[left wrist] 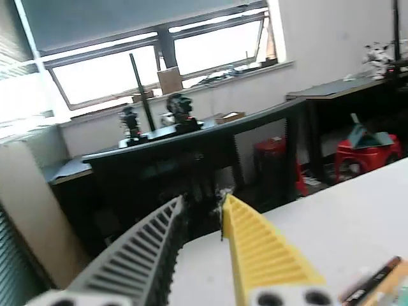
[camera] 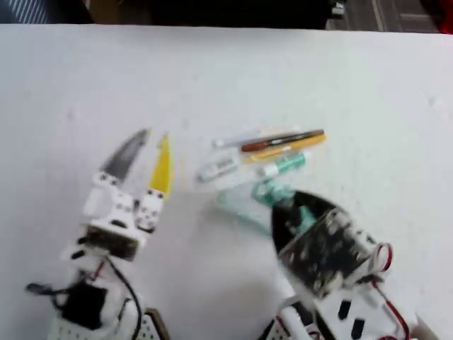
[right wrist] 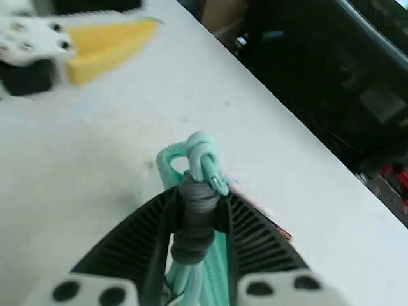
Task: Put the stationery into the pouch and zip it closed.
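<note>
my right gripper (right wrist: 199,203) pinches pouch (camera: 263,191) end | left gripper (camera: 154,138) spread, free | pens (camera: 279,145) lie side-to-side just past pouch, near ends toward left gripper

Lab; black workbenches (left wrist: 191,135); red stools (left wrist: 275,150); windows (left wrist: 210,48)

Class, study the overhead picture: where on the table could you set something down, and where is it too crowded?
Free: the wide strip of table between the pens and the far edge, and the patch beyond the left claw. Crowded: the middle, where the pens, pouch and right claw bunch together.
</note>
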Available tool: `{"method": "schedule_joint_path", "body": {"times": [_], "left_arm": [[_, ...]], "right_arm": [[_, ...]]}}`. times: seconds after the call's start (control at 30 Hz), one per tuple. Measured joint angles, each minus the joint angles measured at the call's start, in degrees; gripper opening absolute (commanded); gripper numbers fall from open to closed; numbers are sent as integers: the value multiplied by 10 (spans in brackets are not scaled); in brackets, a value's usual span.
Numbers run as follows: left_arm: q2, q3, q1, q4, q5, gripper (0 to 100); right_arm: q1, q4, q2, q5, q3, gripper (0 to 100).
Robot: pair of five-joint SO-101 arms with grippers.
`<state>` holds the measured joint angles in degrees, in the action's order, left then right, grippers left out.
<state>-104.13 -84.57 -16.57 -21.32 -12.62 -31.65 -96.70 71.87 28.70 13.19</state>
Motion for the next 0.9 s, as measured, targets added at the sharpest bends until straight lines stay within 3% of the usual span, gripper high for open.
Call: {"method": "schedule_joint_path", "body": {"times": [0.17, 0.4, 0.53, 0.8, 0.9], "left_arm": [[1, -48, -84, 27, 6, 63], [1, -48, -167, -49, 6, 64], [0, -40, -201, -133, 7, 64], [-7, 114, -257, -357, 6, 64], [-8, 131, -295, -394, 6, 65]], "right_arm": [[-58, -3, 36, 37, 16, 17], [-62, -3, 46, 76, 28, 17], [-62, 4, 46, 86, 33, 17], [-62, 11, 46, 86, 34, 17], [-58, 11, 46, 87, 34, 17]]}}
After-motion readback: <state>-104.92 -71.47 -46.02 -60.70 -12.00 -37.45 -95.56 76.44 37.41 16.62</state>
